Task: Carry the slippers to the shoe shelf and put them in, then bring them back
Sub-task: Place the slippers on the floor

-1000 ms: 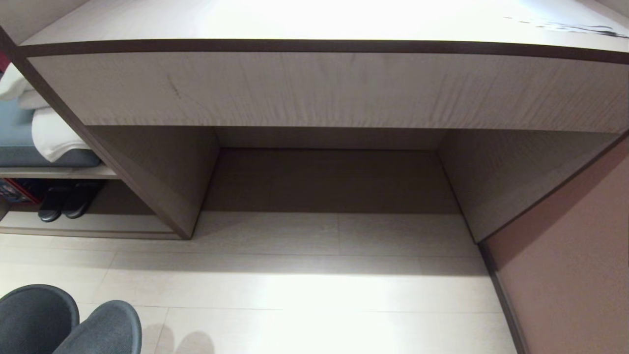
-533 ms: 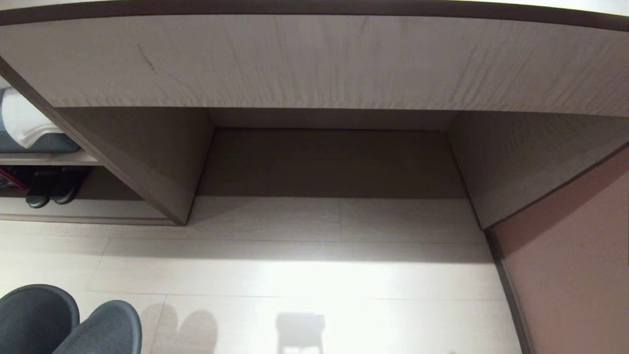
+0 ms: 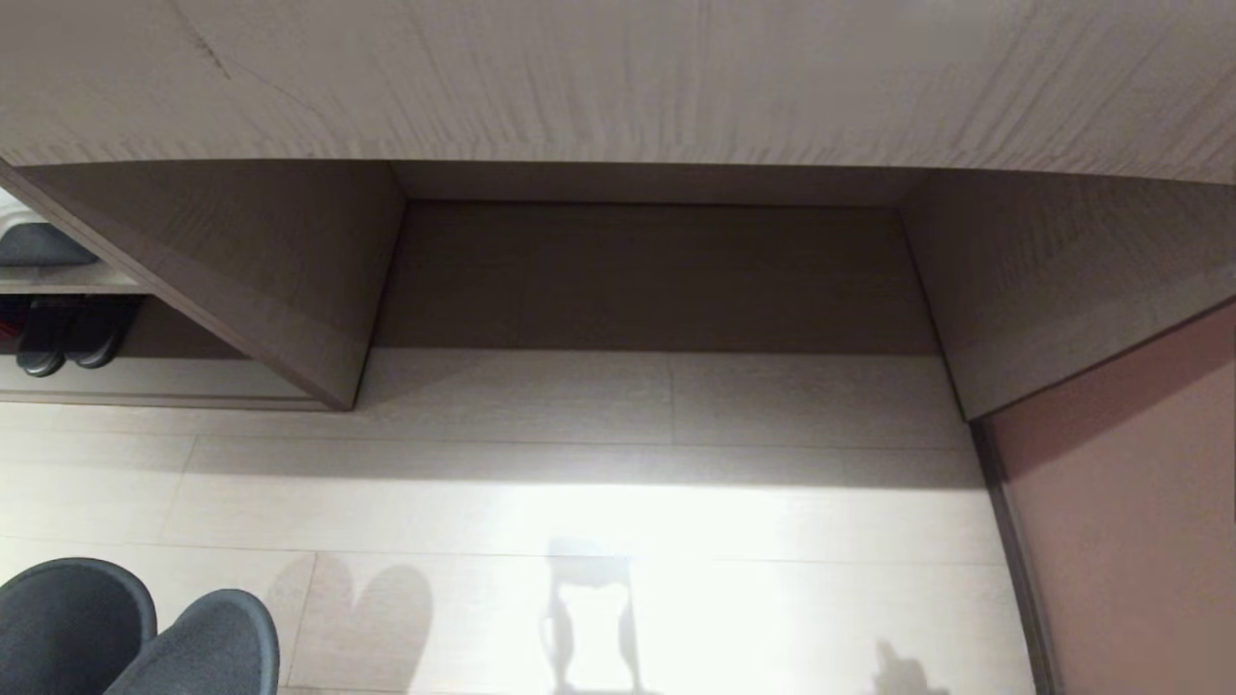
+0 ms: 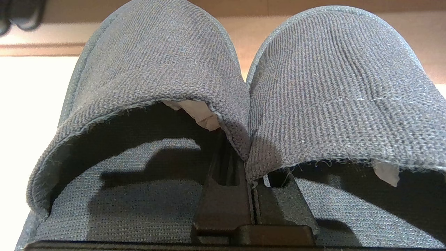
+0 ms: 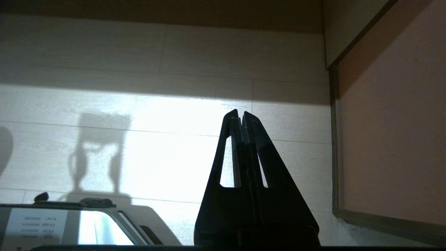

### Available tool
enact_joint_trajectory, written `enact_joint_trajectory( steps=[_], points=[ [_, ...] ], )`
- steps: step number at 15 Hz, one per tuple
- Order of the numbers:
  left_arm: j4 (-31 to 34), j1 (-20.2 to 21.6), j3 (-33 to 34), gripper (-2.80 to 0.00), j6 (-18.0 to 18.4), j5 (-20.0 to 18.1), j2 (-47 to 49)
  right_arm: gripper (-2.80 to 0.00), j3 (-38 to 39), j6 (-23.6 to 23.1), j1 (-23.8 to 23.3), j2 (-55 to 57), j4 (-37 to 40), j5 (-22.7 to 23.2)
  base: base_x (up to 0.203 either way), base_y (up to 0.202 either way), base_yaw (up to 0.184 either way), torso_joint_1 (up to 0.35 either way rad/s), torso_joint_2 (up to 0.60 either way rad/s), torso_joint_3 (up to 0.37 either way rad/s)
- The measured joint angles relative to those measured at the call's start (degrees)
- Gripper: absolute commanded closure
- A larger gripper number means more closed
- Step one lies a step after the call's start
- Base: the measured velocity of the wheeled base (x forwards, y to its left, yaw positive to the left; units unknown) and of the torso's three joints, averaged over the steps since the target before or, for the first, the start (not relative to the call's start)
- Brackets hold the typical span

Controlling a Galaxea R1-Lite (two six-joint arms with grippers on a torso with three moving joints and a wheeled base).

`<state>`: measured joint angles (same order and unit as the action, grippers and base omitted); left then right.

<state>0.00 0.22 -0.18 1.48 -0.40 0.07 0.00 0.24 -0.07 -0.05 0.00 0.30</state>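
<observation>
Desk recess (image 3: 647, 280) higher in view; slippers (image 3: 126, 632) unmoved.

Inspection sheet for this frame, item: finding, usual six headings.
Surface: pale tiled floor, brightly lit patch, shadows on it.
Job's things: slippers side by side, clamped at their adjoining inner edges; toes show low in the head view. Shoe shelf at far left, not reached.
Clutter: dark pair of shoes already in the shelf.
Grippers: left gripper shut on the slippers; right gripper shut, empty, above floor.
Cables: nothing seen.
Surroundings: desk knee recess straight ahead; pinkish wall on the right.
</observation>
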Motion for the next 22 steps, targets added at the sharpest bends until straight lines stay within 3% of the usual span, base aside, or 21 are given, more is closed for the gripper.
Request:
enact_joint_trajectory(
  steps=[22],
  points=[
    [0.00, 0.02, 0.02, 0.00, 0.00, 0.02, -0.01, 0.00, 0.00, 0.02, 0.02, 0.00, 0.00, 0.00, 0.000, 0.000, 0.000, 0.002, 0.00, -0.199]
  ],
)
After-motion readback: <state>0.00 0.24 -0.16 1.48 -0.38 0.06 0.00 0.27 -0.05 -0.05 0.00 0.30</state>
